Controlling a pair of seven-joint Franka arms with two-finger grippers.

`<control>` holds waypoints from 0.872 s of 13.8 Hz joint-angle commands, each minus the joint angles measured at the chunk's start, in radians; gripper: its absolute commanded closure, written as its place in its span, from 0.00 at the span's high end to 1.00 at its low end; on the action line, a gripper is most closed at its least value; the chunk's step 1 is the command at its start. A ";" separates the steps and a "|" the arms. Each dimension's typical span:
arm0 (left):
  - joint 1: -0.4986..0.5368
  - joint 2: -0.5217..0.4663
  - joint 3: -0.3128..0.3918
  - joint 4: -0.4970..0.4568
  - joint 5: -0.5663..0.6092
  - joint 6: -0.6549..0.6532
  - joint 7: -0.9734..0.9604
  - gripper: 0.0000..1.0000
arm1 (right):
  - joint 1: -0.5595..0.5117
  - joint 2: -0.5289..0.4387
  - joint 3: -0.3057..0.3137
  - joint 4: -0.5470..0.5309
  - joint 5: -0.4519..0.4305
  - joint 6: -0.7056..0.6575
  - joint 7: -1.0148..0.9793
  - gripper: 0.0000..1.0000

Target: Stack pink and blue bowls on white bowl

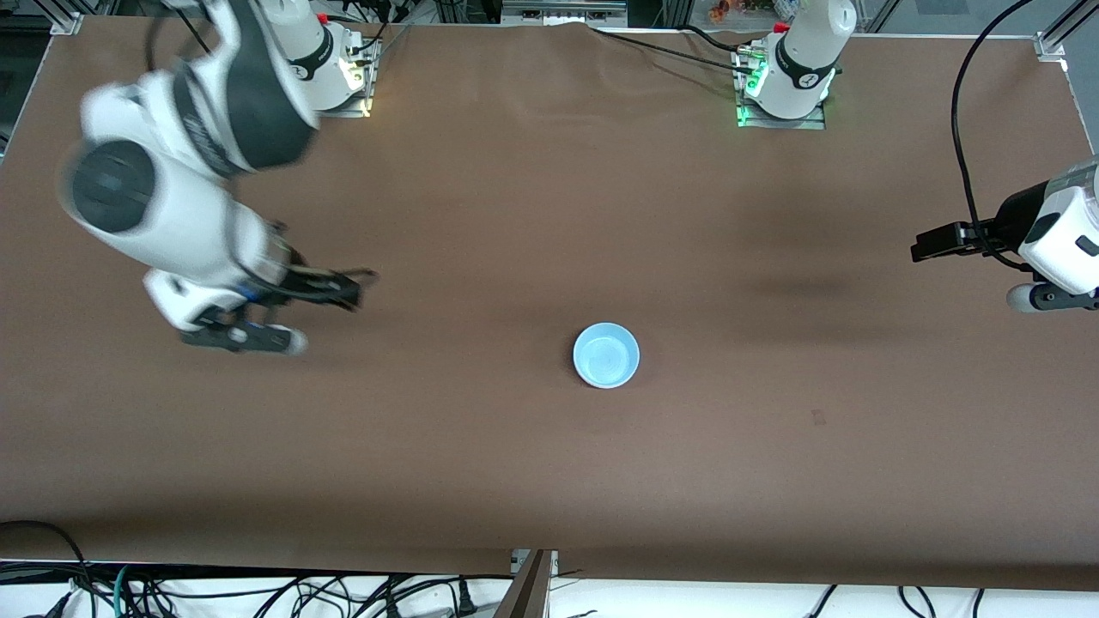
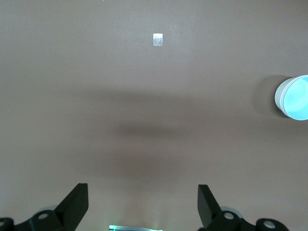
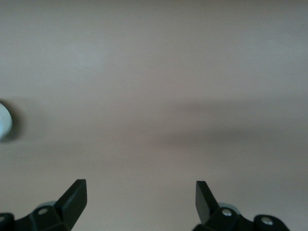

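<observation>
Brown cloth covers the table (image 1: pixel 549 215), and only the blue bowl (image 1: pixel 606 355) shows, sitting near the middle toward the front camera; its outer wall looks white, so it may top a stack, though I cannot tell. A careless sweep by either arm could knock it askew. The right gripper (image 3: pixel 140 198) hovers over bare cloth at its end, fingers spread, empty. The left gripper (image 2: pixel 143 202) waits likewise, apart and holding nothing.

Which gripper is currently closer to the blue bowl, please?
The right gripper, over the table toward the right arm's end, is closer to the blue bowl; the left gripper hangs toward the left arm's end.
</observation>
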 commanded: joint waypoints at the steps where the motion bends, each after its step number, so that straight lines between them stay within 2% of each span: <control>1: 0.003 0.015 -0.004 0.034 0.010 -0.016 0.019 1.00 | -0.011 -0.200 -0.064 -0.175 0.029 -0.063 -0.137 1.00; 3: 0.002 0.015 -0.004 0.034 0.010 -0.018 0.019 1.00 | -0.011 -0.260 -0.115 -0.196 0.027 -0.112 -0.223 1.00; 5: 0.005 0.015 -0.004 0.034 0.011 -0.018 0.019 1.00 | -0.017 -0.333 -0.150 -0.282 0.025 -0.097 -0.299 1.00; 7: 0.006 0.015 -0.003 0.034 0.010 -0.018 0.021 1.00 | -0.066 -0.373 -0.135 -0.322 0.013 -0.089 -0.345 1.00; 9: 0.006 0.015 -0.003 0.034 0.010 -0.018 0.021 1.00 | -0.151 -0.367 -0.039 -0.303 -0.004 -0.091 -0.373 1.00; 12: 0.005 0.015 -0.003 0.034 0.010 -0.018 0.019 1.00 | -0.163 -0.357 -0.017 -0.270 -0.007 -0.097 -0.318 1.00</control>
